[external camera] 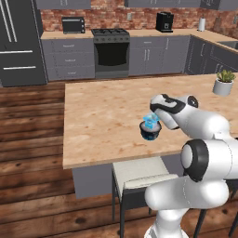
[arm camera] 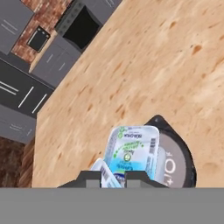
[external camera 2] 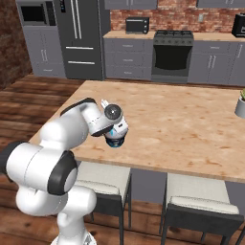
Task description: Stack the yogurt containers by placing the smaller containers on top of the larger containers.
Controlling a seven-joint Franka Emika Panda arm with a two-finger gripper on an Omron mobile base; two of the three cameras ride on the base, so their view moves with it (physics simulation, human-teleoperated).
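Fingers of the white arm's gripper [arm camera: 110,177] are clamped on the small light-blue yogurt cup [arm camera: 131,151], which sits atop the squat dark navy tub [arm camera: 175,162] near the wooden island counter's [external camera: 102,116] front edge.

1. Lighting is flat and even everywhere, typical rendered look, no obvious lamp or window as a source.
2. Shadows are weak: just a soft dark patch under the wooden countertop [external camera: 107,116] edge, around the stools [external camera 2: 103,184].
3. No real glare, only a mild sheen on the white arm [external camera: 204,153] shells.
4. Everything's soft and low-res (wood grain smears up close in the hand view), and the yogurt cup [arm camera: 131,151] label print is mostly unreadable.
5. No edge distortion that I can spot.
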